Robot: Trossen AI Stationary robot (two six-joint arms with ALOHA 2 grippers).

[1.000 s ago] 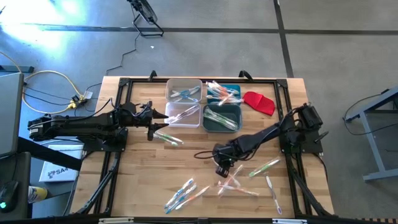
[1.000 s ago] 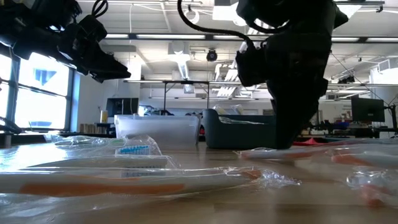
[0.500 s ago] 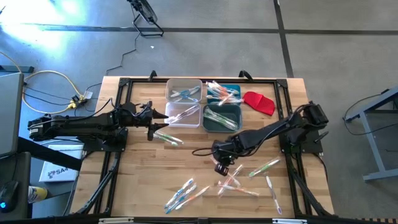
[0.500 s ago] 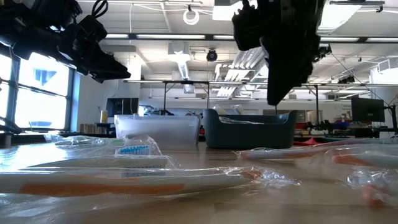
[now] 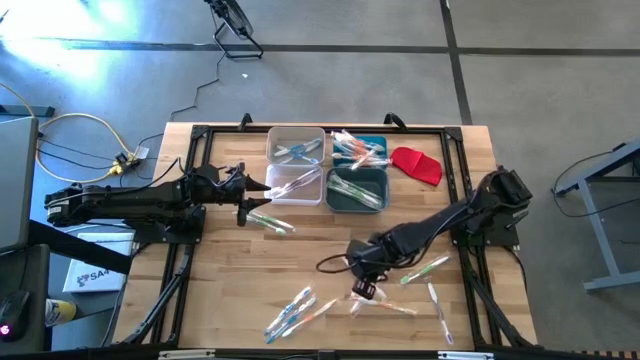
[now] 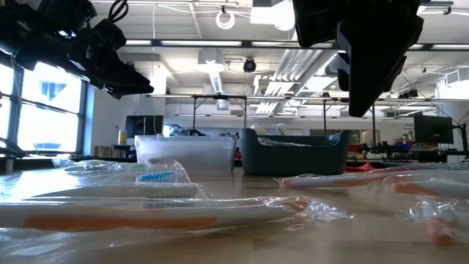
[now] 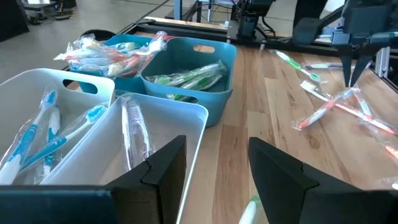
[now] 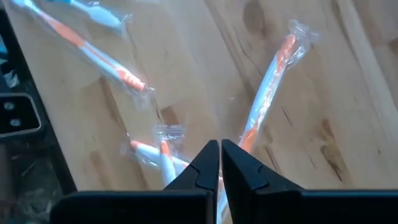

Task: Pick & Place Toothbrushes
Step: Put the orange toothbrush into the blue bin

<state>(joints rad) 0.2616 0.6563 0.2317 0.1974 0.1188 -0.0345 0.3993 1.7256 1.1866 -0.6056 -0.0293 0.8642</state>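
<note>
Evidently I had the right gripper (image 5: 362,291) low over the orange-accented toothbrushes (image 5: 380,297) crossed near the table's (image 5: 220,290) front edge, its fingers pinched together. In the right wrist view they met over clear wrapping by an orange toothbrush (image 8: 264,99), though I could not tell whether any film was caught. I held the left gripper (image 7: 214,171) spread and empty beside the white bin (image 7: 158,127), presumably to wait clear of the other arm. Sorted brushes lay in the white and teal bins (image 5: 357,187) by colour; more stayed loose on the wood, so plenty of picking remained
</note>
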